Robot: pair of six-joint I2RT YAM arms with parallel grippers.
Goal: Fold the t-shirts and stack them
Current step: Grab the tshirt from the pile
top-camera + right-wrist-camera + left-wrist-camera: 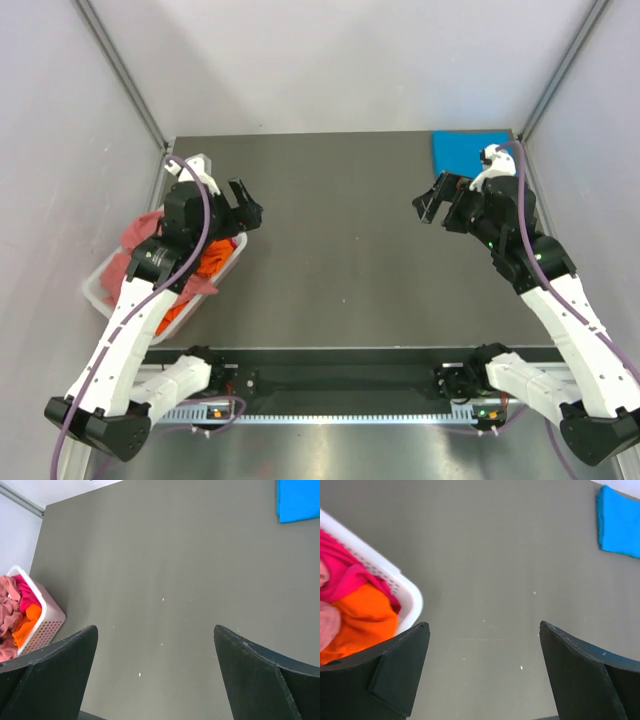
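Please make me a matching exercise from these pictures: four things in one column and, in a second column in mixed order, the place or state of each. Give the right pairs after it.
Column one
1. blue t-shirt
2. orange t-shirt
3. white basket
4. right gripper

Column two
a. open, holding nothing
b. at the left edge of the table
c. lying flat at the far right corner of the table
d. inside the basket

Pairs: 1-c, 2-d, 3-b, 4-a
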